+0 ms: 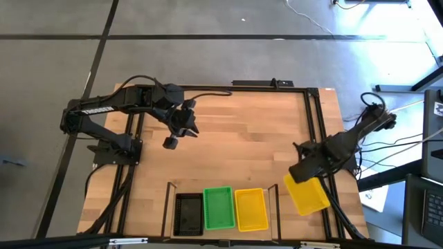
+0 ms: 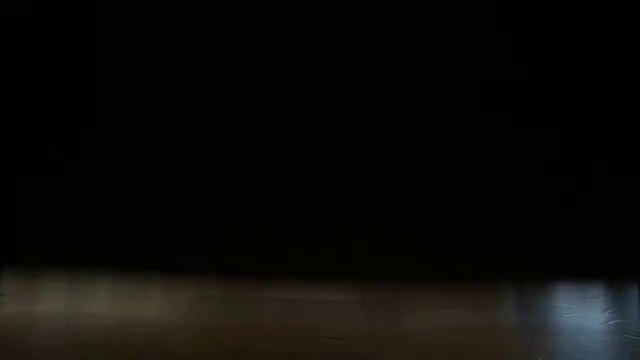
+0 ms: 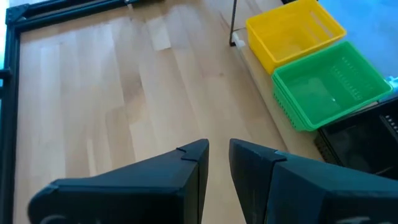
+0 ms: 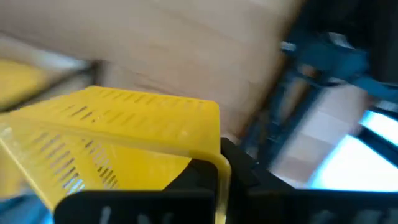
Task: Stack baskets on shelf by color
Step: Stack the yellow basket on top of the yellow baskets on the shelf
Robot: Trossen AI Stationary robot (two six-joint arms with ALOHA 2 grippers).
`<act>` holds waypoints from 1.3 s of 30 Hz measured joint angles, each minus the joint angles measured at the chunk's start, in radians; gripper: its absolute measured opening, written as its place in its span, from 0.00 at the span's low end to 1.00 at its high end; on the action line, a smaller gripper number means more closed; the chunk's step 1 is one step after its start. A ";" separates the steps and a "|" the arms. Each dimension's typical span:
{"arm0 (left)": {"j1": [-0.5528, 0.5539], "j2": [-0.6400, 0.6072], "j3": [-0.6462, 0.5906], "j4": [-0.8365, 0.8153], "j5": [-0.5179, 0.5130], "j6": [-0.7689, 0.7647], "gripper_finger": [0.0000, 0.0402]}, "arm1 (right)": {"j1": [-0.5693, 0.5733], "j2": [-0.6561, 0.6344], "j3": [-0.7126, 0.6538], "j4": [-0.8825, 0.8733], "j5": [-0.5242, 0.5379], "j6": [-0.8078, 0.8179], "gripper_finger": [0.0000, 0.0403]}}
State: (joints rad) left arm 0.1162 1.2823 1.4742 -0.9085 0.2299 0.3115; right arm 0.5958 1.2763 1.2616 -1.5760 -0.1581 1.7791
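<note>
Already the black (image 1: 187, 214), green (image 1: 219, 207) and yellow stacks (image 1: 250, 208) sit on the shelf (image 1: 170, 207), while the right end effector (image 1: 302, 170), clamped on a last yellow basket (image 1: 306, 195), carries it shelfward.

Robot lab or workshop: bare grey concrete floor (image 1: 208, 17) with dark seams, wooden worktable (image 1: 235, 131) in a black metal frame (image 1: 313, 124), loose cables (image 1: 405, 142) trailing beside it.

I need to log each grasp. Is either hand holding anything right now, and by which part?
The right hand holds a yellow basket by its rim at one end, beside the shelf. The left hand holds nothing.
</note>
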 joint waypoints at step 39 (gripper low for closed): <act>0.000 0.000 0.000 -0.069 0.000 0.154 0.14 | -0.097 0.220 0.293 0.441 0.159 0.102 0.00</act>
State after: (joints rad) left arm 0.1165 1.2827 1.4742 -0.9778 0.2303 0.4656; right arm 0.4992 1.4967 1.5547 -1.1354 0.0010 1.8807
